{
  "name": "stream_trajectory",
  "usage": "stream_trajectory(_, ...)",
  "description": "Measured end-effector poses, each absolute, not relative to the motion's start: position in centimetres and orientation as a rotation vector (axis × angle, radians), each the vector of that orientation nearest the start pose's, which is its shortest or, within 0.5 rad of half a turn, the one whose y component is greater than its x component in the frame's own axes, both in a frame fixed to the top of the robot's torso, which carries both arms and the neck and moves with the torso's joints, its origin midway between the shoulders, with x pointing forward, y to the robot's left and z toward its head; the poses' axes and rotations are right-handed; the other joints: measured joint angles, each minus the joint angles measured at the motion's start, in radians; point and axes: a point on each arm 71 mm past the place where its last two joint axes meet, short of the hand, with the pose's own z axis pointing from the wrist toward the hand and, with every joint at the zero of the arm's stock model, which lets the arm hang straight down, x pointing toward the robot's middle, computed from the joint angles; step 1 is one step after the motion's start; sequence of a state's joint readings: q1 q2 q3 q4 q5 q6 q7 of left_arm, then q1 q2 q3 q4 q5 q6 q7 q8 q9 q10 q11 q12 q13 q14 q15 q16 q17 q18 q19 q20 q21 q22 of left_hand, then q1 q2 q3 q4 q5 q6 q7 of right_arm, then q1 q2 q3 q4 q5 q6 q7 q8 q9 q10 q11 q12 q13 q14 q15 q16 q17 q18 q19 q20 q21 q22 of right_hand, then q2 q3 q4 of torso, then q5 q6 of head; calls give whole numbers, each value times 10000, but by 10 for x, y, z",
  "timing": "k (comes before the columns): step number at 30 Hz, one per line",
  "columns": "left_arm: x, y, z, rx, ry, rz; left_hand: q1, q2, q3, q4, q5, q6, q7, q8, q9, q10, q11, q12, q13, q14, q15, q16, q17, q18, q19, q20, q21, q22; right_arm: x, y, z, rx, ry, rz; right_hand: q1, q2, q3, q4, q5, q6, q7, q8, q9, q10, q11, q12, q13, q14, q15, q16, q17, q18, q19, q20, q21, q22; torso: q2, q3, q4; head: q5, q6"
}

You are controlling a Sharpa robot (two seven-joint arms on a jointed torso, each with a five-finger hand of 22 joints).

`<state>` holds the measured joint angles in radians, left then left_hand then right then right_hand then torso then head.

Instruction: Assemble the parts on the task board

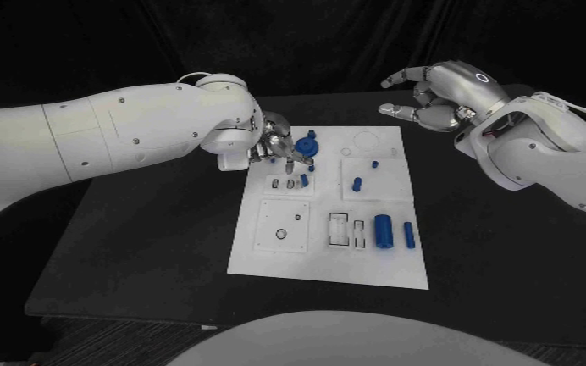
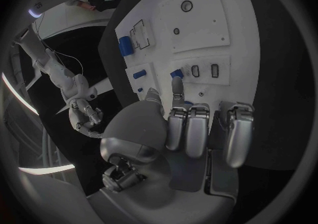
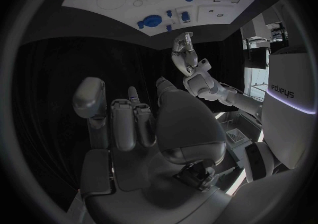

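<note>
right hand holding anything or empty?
Empty. The right hand hangs off the task board, beyond its far right corner, fingers loosely curled and apart; the right wrist view shows nothing between them.

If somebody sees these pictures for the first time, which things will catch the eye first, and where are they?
First comes the white task board in the middle of the black table, dotted with small blue parts. At its far left corner the left hand reaches down beside a round blue part; whether it touches the part cannot be told. The right hand hangs empty above the table beyond the board's far right corner, fingers curled but apart.
</note>
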<state>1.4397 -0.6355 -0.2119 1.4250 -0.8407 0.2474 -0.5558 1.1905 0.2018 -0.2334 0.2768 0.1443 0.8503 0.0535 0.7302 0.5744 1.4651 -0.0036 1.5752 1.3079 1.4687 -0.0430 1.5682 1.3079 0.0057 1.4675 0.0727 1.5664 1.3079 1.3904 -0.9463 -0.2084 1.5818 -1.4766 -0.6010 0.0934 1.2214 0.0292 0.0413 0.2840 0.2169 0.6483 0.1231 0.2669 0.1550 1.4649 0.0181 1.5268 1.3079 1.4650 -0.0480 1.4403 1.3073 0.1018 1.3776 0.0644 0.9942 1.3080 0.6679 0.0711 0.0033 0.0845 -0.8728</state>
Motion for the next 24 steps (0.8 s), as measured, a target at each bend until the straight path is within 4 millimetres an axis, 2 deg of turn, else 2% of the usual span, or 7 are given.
stream_trajectory(4,503,137,-182,-666,24578,-4499,0,0,106,-51,140,0,0,-360,19,-1,0,0,1,0,0,0,0,1,0,0,0,0,475,-229,-129,-3068,13148,6951,0,0,0,0,31,0,0,0,-11,0,0,-52,0,0,0,0,0,0,0,0,-8,-1,-8,44,-36,85,0)
stream_trajectory(9,507,133,-182,-682,24498,-4451,-39,39,222,-24,355,-36,36,-771,52,-1,1,0,2,0,0,0,-1,2,0,0,0,-1,475,-229,-130,-3070,13147,6966,0,0,0,0,74,0,0,0,-32,0,0,-52,0,0,0,0,0,0,0,0,-46,-1,-18,72,-43,107,0)
stream_trajectory(16,509,130,-187,-736,24509,-4415,-39,39,424,-121,533,57,130,-1297,94,-2,3,1,5,0,1,0,-1,2,0,1,0,-1,475,-229,-132,-3060,13187,6979,33,33,0,0,114,0,0,0,-32,0,0,-52,0,0,0,0,0,0,0,0,-46,-2,-23,56,-38,170,0)
stream_trajectory(20,508,130,-191,-761,24592,-4405,-39,39,452,-93,498,91,163,-1455,121,-3,4,1,6,0,1,0,-2,2,1,1,0,-2,475,-229,-136,-3037,13259,6978,38,38,0,0,114,1,0,0,-41,0,-1,-52,0,0,0,0,0,0,0,0,-81,-2,-31,39,-42,199,0)
stream_trajectory(24,508,131,-194,-810,24625,-4369,-80,-1,480,-121,485,290,113,-1455,199,-3,4,0,8,0,1,0,-2,3,0,1,0,-2,475,-229,-139,-3028,13307,6980,38,38,0,0,114,1,0,0,-41,0,-1,-80,0,0,0,1,0,0,0,0,-81,-3,-35,35,-58,206,0)
